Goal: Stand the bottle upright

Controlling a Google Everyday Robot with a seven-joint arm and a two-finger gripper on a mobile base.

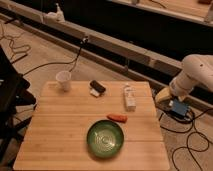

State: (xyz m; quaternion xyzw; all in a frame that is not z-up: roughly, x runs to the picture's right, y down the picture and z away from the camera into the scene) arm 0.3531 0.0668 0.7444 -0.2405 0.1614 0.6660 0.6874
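The bottle (129,97) is slim and whitish with a pale label. It lies on its side near the right rear edge of the wooden table (60,130), its narrow cap end pointing away from me. My white arm (196,72) reaches in from the right, off the table. The gripper (163,96) hangs just beyond the table's right edge, a short way right of the bottle and not touching it.
A white paper cup (63,80) stands at the back left. A small black-and-white block (96,88) lies at the back middle. A green bowl (105,138) sits near the front, with a small orange item (118,118) behind it. A blue box (179,108) and cables lie on the floor to the right.
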